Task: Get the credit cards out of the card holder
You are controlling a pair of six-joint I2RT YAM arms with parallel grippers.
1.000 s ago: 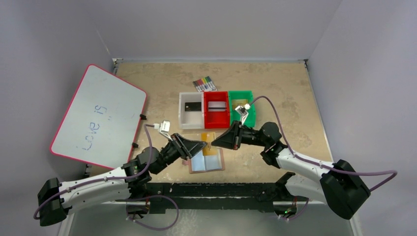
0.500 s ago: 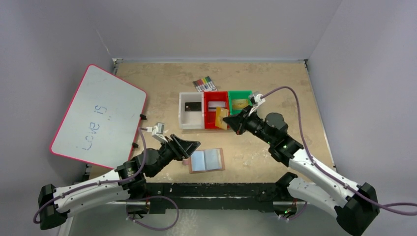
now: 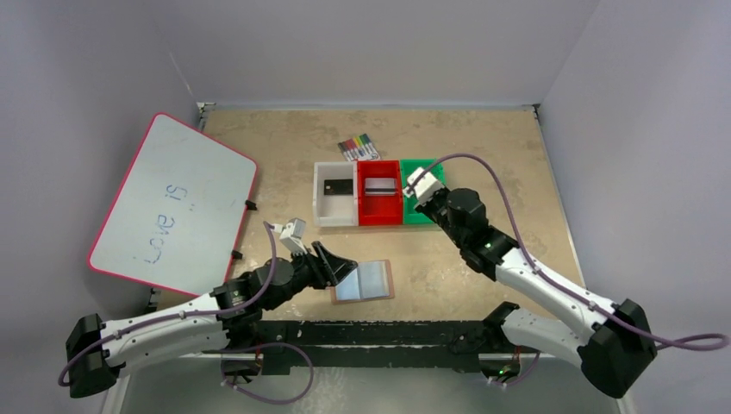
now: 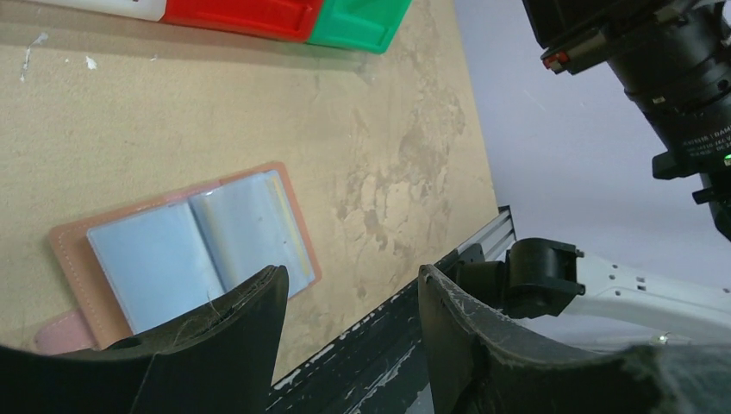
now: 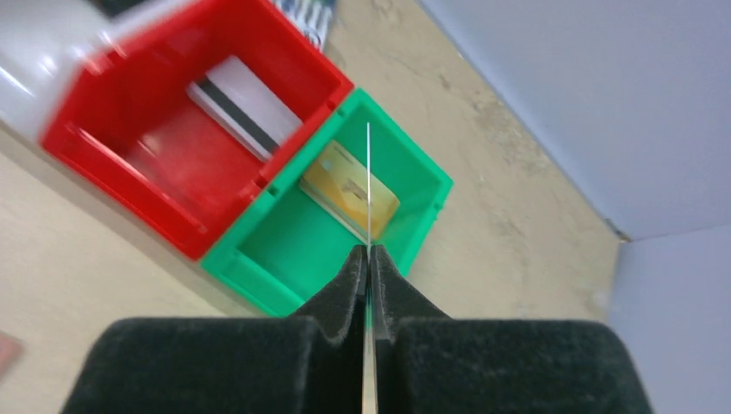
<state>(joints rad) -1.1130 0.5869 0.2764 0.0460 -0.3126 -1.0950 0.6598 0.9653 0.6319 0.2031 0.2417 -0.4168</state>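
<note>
Credit card (image 5: 368, 190): thin, likely light, stiff, slick; pinch its flat faces.
Right jaws: clamped on it over green bin (image 5: 246, 276).
Left jaws: apart, empty.

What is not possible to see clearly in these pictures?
- Right wrist: the card in the right gripper shows only its edge; colour unknown.
- Top external: the right arm covers most of the green bin.
- Left wrist: the left gripper hides part of the card holder.

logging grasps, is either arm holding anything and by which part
The right tool pinches a thin card by its near end, over the green bin. The left tool holds nothing.
</note>
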